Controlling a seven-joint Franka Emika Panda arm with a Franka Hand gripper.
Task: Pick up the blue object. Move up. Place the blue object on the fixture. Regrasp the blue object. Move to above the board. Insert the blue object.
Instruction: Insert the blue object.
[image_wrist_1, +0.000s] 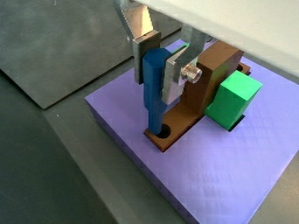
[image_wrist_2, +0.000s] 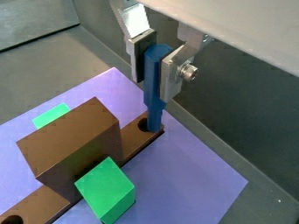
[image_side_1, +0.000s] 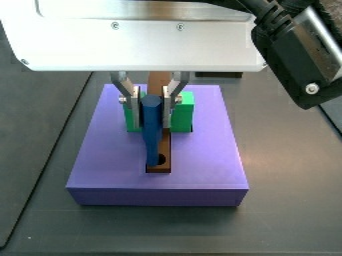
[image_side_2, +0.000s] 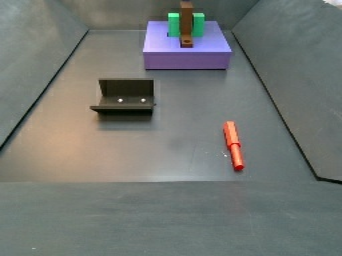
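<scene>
Final step, insertion: the hand (image_wrist_1: 159, 59) grips the blue peg (image_wrist_1: 155, 92) upright over the board (image_wrist_1: 222, 175), its lower tip just beside the bar's (image_wrist_2: 70, 153) hole (image_wrist_1: 162, 133). Next likely shift sideways to line up with the hole, push straight down, then release.

You can see the gripper (image_wrist_1: 160, 63) body; its fingers hide the blue object's (image_wrist_1: 155, 92) top, but its tip shows beside the brown bar's hole
</scene>
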